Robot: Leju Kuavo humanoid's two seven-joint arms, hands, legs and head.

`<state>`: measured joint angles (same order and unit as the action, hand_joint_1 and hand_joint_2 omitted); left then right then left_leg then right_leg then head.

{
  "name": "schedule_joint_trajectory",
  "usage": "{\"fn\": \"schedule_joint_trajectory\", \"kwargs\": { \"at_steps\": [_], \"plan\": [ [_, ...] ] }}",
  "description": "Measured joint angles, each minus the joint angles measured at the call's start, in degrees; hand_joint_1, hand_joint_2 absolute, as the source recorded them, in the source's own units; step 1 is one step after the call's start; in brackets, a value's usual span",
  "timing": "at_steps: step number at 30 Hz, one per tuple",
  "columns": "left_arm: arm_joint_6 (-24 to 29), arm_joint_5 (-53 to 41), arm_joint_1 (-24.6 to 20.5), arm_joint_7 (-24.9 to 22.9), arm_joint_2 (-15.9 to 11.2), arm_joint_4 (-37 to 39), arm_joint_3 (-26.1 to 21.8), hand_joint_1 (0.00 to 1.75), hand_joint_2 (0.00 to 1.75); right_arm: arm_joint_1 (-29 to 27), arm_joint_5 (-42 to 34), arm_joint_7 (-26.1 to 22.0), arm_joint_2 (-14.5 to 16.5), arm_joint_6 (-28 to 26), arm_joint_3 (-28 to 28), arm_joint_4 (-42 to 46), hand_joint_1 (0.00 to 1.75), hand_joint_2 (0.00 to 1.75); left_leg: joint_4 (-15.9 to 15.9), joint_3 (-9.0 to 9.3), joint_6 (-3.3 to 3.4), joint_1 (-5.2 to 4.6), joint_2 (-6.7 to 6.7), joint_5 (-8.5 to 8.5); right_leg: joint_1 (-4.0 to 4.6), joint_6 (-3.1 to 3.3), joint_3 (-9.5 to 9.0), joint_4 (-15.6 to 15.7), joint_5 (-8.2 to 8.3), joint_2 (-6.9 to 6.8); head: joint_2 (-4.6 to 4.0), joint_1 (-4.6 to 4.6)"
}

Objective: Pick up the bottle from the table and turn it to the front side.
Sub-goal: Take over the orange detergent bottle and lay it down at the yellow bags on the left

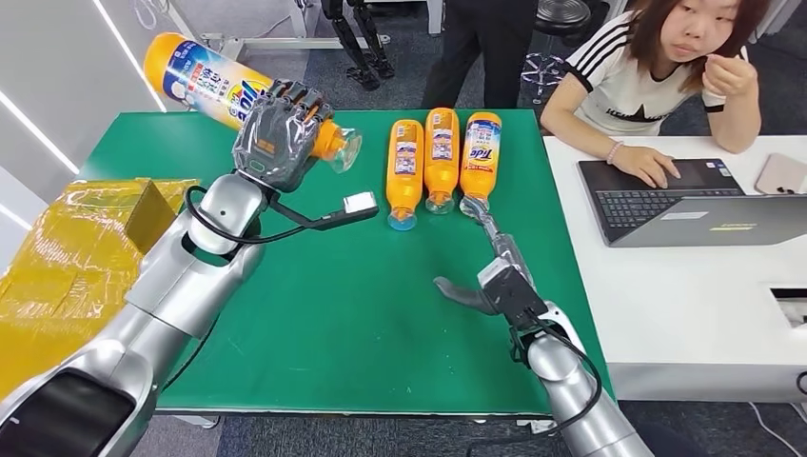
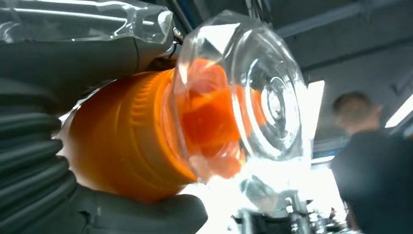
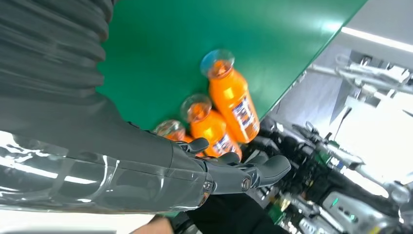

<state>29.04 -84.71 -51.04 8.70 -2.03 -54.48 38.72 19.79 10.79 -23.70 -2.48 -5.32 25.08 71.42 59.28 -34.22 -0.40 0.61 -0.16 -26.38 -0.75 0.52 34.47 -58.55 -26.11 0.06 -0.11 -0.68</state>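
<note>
My left hand grips an orange detergent bottle by its neck and holds it raised over the far left of the green table. The bottle lies nearly level, its base pointing away to the left, its blue and white label facing me. The left wrist view shows its clear cap and orange neck between my fingers. My right hand hovers over the table with fingers stretched out flat, holding nothing, its fingertips well above the cap of the rightmost lying bottle.
Three orange bottles lie side by side at the table's far middle, caps toward me. A yellow wrapped box stands at the left. A person sits at a white desk on the right, with a laptop.
</note>
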Motion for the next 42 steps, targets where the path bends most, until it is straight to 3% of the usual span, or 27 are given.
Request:
{"fn": "schedule_joint_trajectory", "kwargs": {
  "at_steps": [6, 12, 18, 25, 33, 42],
  "plan": [
    [-0.5, -0.9, 0.9, -1.1, -4.9, 4.3, 0.2, 1.75, 1.75, -4.2, -0.2, -0.4, -2.5, -0.9, -2.7, 4.5, 0.00, 1.75, -0.1, 0.03, -0.01, 0.01, 0.08, 0.00, 0.00, 0.01, -0.02, 0.0, 0.00, 0.07, 0.00, -0.01],
    [1.0, 0.3, 8.0, -2.8, -12.5, 6.5, -1.3, 1.75, 1.75, -7.3, 0.0, -0.5, -3.6, 0.1, -5.5, 6.7, 0.00, 1.75, -0.1, 0.09, -0.07, 0.02, 0.35, -0.04, 0.00, 0.03, 0.05, 0.0, -0.01, 0.35, 0.00, -0.02],
    [-0.8, -1.1, 20.0, -3.9, -18.4, 1.2, -8.1, 1.75, 1.75, -8.0, 0.0, -0.9, -3.9, 0.6, -6.5, 6.8, 0.00, 1.75, -0.2, 0.06, -0.10, 0.02, 0.44, -0.07, 0.02, 0.04, 0.13, 0.0, -0.03, 0.44, 0.00, -0.01],
    [-3.0, 3.0, 27.8, -1.9, -23.9, -7.5, -17.4, 1.75, 1.75, -8.9, -0.8, -0.4, -4.2, 1.5, -7.9, 8.2, 0.00, 1.75, -0.2, 0.04, -0.10, 0.02, 0.38, -0.06, 0.02, 0.03, 0.11, 0.0, -0.03, 0.37, 0.00, 0.00],
    [-6.2, 9.0, 32.8, 2.3, -25.4, -13.7, -22.5, 1.75, 1.75, -10.5, -0.5, -0.3, -4.4, 2.3, -8.9, 11.4, 0.00, 1.75, -0.1, 0.04, -0.10, 0.02, 0.35, -0.06, 0.02, 0.03, 0.11, 0.0, -0.02, 0.32, 0.00, -0.01],
    [-10.3, 14.1, 32.7, 5.0, -22.8, -14.0, -22.4, 1.75, 1.75, -11.3, 0.2, 0.1, -4.5, 2.5, -9.0, 13.8, 0.00, 1.75, -0.1, 0.04, -0.10, 0.02, 0.34, -0.06, 0.01, 0.03, 0.10, 0.0, -0.01, 0.31, 0.00, -0.01]
  ]
}}
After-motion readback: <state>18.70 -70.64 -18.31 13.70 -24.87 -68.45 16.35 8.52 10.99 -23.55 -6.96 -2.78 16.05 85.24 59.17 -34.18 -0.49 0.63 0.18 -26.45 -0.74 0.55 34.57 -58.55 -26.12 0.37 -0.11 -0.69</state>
